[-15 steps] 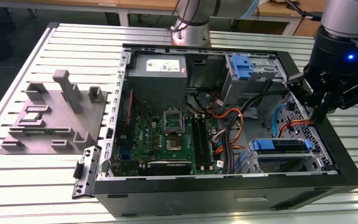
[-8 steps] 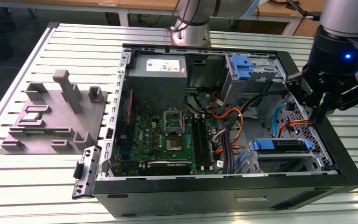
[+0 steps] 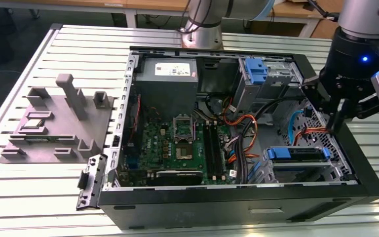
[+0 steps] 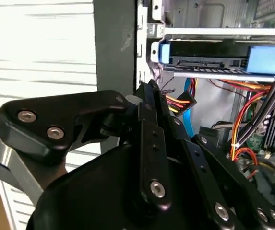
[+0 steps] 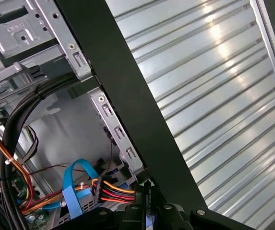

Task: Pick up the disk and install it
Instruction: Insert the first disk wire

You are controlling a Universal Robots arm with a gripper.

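The disk (image 3: pixel 297 154) lies flat in the lower drive cage of the open computer case (image 3: pixel 242 197), its blue carrier bracket facing the case interior. In the second wrist view the disk (image 4: pixel 214 56) sits in its slot with blue tabs at both ends. My gripper (image 3: pixel 334 129) hangs by the case's wall on the exterior view's right, above and just beyond the disk's cage. Its black fingers are nearly shut, with a small gap between them in both wrist views (image 4: pixel 149 87) (image 5: pixel 147 185). The tips are close to a black power plug (image 5: pixel 115 191) with red, yellow and orange wires.
An upright blue latch piece (image 3: pixel 255 69) stands on a grey cage at the case's back. A blue flat cable (image 5: pixel 72 191) and wire bundles (image 4: pixel 259 120) hang below the gripper. The motherboard (image 3: pixel 176 143) fills the case floor. A grey fixture block (image 3: pixel 57 123) rests on the slatted table (image 3: pixel 45 197).
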